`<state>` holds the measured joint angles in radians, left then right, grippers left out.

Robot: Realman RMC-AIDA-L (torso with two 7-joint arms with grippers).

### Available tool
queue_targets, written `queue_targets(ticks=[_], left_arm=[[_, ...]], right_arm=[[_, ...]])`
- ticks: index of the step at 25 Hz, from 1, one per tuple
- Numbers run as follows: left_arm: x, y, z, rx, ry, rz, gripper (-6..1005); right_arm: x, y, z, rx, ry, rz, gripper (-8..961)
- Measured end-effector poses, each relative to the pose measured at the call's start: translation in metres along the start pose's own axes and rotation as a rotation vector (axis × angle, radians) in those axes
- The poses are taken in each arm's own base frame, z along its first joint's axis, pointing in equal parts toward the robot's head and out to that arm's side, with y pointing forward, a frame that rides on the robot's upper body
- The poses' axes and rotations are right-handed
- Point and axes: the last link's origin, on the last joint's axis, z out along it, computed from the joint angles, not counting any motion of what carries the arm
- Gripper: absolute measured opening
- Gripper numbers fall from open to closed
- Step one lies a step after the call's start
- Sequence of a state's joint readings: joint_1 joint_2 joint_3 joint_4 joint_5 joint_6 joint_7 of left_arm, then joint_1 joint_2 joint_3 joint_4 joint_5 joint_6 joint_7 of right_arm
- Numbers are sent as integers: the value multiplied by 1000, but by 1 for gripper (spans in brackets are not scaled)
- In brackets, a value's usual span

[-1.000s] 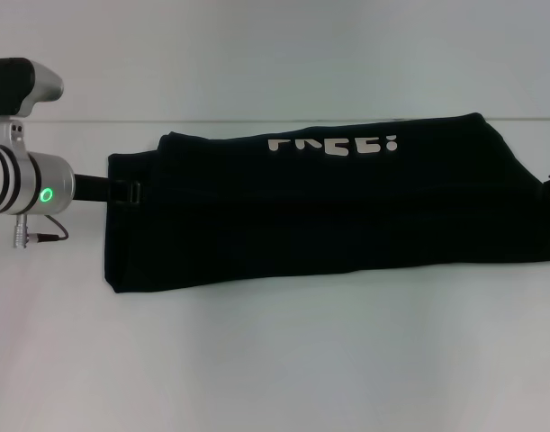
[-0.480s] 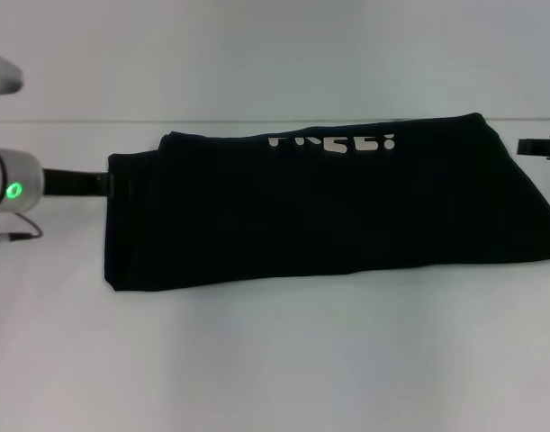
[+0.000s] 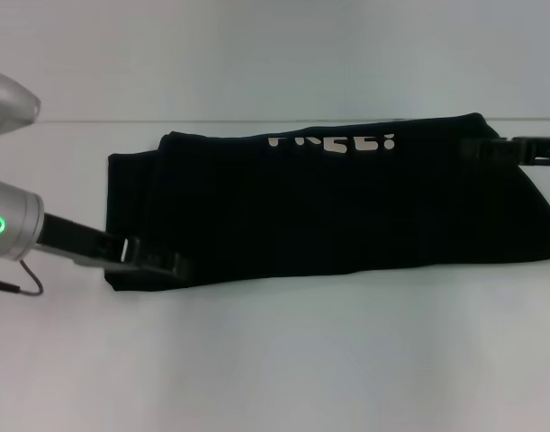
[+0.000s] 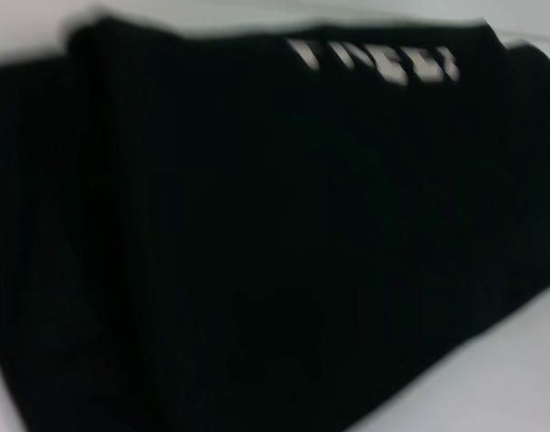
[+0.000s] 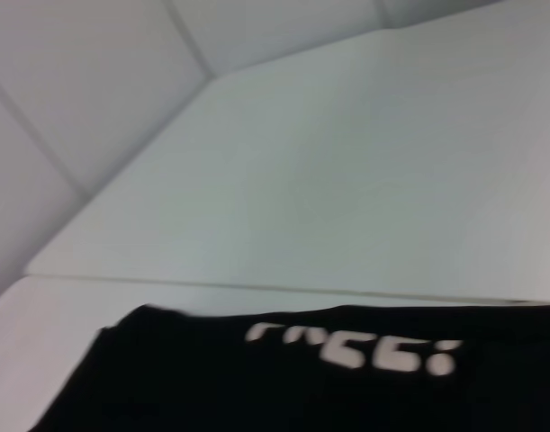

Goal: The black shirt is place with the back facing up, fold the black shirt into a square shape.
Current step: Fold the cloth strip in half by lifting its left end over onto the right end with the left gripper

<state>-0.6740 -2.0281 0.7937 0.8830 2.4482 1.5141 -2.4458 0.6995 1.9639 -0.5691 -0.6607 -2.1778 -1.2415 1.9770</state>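
Observation:
The black shirt (image 3: 329, 207) lies folded into a long band across the white table (image 3: 275, 360), with its white lettering (image 3: 333, 143) along the far edge. My left gripper (image 3: 157, 263) sits low at the shirt's near left corner, touching or just over the cloth. My right gripper (image 3: 477, 148) reaches in from the right over the shirt's far right corner. In the left wrist view the shirt (image 4: 256, 225) fills nearly everything. The right wrist view takes in the shirt's (image 5: 256, 387) far edge and its lettering (image 5: 356, 349).
Bare white table (image 5: 347, 198) runs beyond the shirt to a pale back wall (image 3: 275, 54). More bare table lies in front of the shirt. The left arm's silver wrist (image 3: 9, 225) with a green light stands at the left edge.
My left gripper has moved from the middle of the shirt's left edge to its near left corner. My right gripper has come in from the right edge to the far right corner.

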Motion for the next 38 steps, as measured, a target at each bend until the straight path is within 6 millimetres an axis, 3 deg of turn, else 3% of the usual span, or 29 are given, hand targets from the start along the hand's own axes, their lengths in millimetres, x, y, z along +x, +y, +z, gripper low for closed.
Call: queue_targets(ticks=[6, 15, 20, 23, 38], left_arm=[[-5, 0, 8, -48, -93, -156, 860], [-8, -6, 18, -31, -107, -385, 855], [-16, -11, 25, -22, -97, -513, 856], [-18, -13, 27, -36, -85, -576, 857], [-23, -33, 24, -132, 78, -889, 847]], right_arm=[[1, 9, 5, -46, 16, -36, 698], [-1, 33, 9, -178, 45, -177, 760], [-2, 51, 5, -304, 73, -276, 911], [-1, 59, 1, -365, 84, -320, 908], [-4, 56, 0, -348, 67, -337, 905]])
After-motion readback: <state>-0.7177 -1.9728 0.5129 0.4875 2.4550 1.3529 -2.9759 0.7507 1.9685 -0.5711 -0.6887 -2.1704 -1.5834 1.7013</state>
